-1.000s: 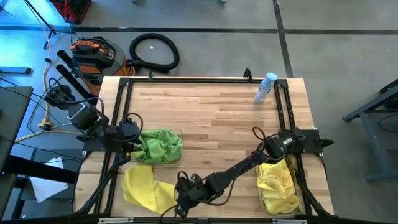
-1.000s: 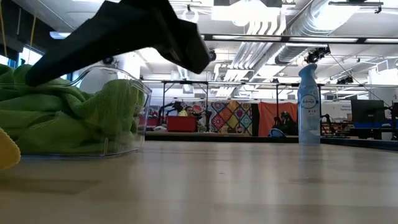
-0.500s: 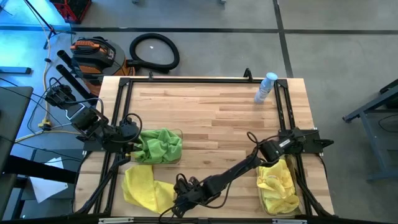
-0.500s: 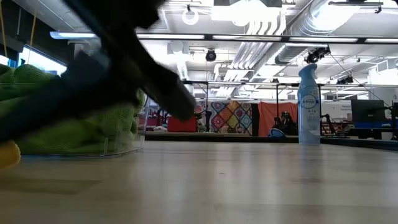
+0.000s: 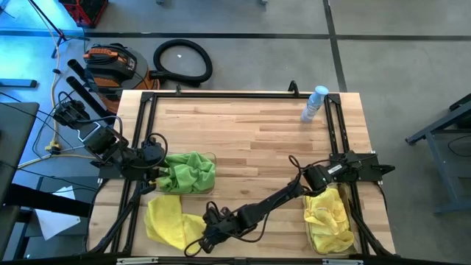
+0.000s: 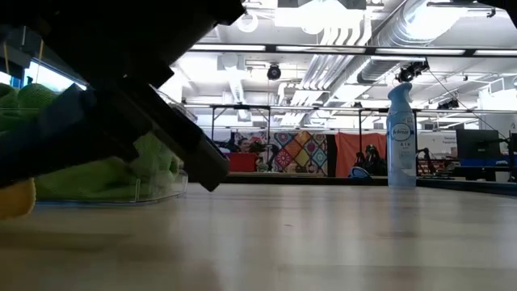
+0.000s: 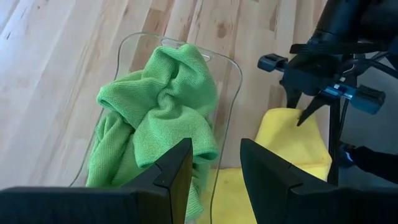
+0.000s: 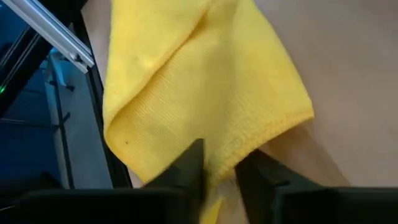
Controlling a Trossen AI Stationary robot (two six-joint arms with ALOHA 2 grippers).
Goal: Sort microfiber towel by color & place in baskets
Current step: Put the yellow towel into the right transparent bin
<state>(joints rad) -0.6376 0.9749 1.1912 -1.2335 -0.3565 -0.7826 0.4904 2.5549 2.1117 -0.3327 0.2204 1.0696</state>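
A loose yellow towel (image 5: 168, 219) lies flat on the table near its near-left corner. My right gripper (image 5: 193, 243), reaching across from the right, stands over that towel's right-hand edge (image 8: 273, 124), open, with one finger on either side of the hem. Green towels (image 5: 190, 171) are piled in a clear basket (image 7: 231, 81) at the left. My left gripper (image 7: 214, 158) hovers open beside that basket, touching nothing. More yellow towels (image 5: 329, 213) fill the second clear basket (image 5: 312, 237) at the near right. My right gripper comes at the loose yellow towel's right-hand edge (image 8: 249, 146) slanting down from the table's right. Its fingertips (image 7: 303, 118) reach the cloth, which lies flat on the wood. They touch it.
A spray bottle (image 5: 314, 103) stands at the far right of the table. Black frame rails (image 5: 140, 147) run along the left and right sides, beside both baskets. Bare wood (image 5: 250, 140) spans the table's middle and far half. A hose and tools lie on the floor beyond.
My right gripper has travelled toward the table's left and near edge and come down to the loose yellow towel; in the low view its arm has sunk in front of the green basket. The towels and my left arm have stayed put.
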